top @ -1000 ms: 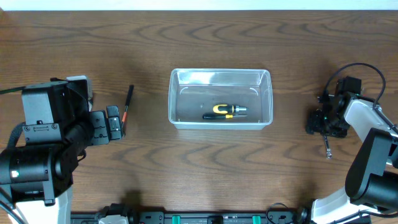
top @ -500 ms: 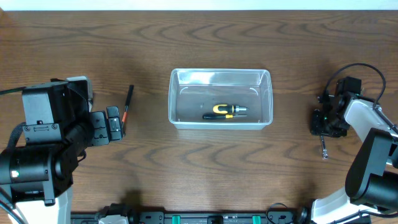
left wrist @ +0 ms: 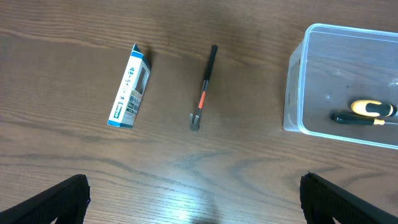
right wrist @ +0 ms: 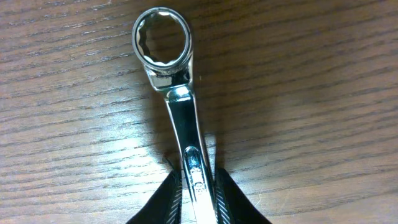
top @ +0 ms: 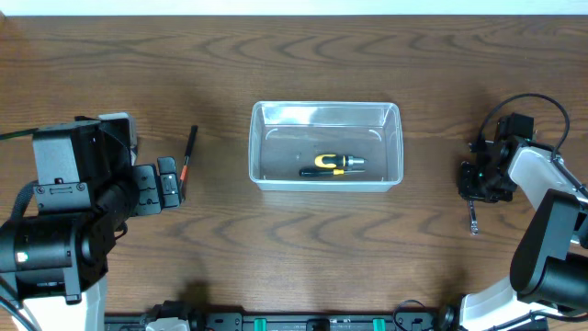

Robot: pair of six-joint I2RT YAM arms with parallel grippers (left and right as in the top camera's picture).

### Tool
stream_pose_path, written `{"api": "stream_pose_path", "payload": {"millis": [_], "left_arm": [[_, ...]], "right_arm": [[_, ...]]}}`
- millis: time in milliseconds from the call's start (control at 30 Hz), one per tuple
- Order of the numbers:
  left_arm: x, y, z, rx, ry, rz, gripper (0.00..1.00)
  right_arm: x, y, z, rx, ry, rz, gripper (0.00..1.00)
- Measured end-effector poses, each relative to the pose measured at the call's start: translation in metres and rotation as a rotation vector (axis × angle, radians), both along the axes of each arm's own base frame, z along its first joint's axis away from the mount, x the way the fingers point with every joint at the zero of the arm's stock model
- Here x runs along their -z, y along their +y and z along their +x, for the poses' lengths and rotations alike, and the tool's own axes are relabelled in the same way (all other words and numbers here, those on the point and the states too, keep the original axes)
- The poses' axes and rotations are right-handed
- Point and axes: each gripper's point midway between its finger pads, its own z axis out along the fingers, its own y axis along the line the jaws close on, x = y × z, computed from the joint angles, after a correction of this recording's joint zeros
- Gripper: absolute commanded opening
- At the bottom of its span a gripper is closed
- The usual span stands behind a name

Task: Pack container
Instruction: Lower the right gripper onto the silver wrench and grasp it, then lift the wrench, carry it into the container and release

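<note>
The clear plastic container (top: 326, 145) stands mid-table and holds a yellow-and-black screwdriver (top: 333, 165); both also show in the left wrist view, the container (left wrist: 348, 81) and the screwdriver (left wrist: 365, 112). My right gripper (right wrist: 198, 193) is shut on the shank of a chrome ring wrench (right wrist: 169, 68), whose ring end points away over the wood. From overhead the wrench (top: 472, 219) sticks out below that gripper (top: 478, 184) at the table's right. My left gripper (left wrist: 199, 205) is open and empty, at the left (top: 170, 184).
A thin black-and-red tool (top: 188, 152) lies left of the container, also in the left wrist view (left wrist: 204, 87). A small blue-and-white box (left wrist: 129, 87) lies further left.
The wrench has shifted a little left as my right gripper closed over the last second. The left arm has not moved.
</note>
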Motion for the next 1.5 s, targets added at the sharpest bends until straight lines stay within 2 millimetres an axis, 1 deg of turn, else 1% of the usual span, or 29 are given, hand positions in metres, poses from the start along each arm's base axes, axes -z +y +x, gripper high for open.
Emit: {"api": "stream_pose_path", "payload": {"millis": [533,600,700,1133,1233,1267,1333,1400,1467,1500], "left_arm": [[0.000,0.000,0.000,0.000,0.001,0.000,0.98],[0.000,0.000,0.000,0.000,0.001,0.000,0.98],[0.000,0.000,0.000,0.000,0.001,0.000,0.98],[0.000,0.000,0.000,0.000,0.002,0.000,0.98],[0.000,0.000,0.000,0.001,0.002,0.000,0.98],[0.000,0.000,0.000,0.001,0.002,0.000,0.98],[0.000,0.000,0.000,0.001,0.002,0.000,0.98],[0.000,0.000,0.000,0.001,0.002,0.001,0.98],[0.000,0.000,0.000,0.002,0.002,0.001,0.98],[0.000,0.000,0.000,0.002,0.002,0.002,0.98]], "right_arm": [[0.000,0.000,0.000,0.000,-0.001,0.002,0.10],[0.000,0.000,0.000,0.000,-0.001,0.002,0.08],[0.000,0.000,0.000,0.000,-0.001,0.002,0.01],[-0.001,0.000,0.001,0.000,-0.001,0.003,0.01],[-0.003,0.001,0.000,0.001,0.032,0.015,0.01],[-0.004,0.002,-0.004,0.000,0.059,0.024,0.01],[-0.010,0.005,-0.007,-0.003,0.113,0.044,0.01],[-0.026,0.007,0.002,-0.015,0.131,0.050,0.01],[-0.053,0.008,0.026,-0.038,0.087,0.036,0.01],[-0.072,0.009,0.042,-0.055,0.046,0.023,0.01]]}}
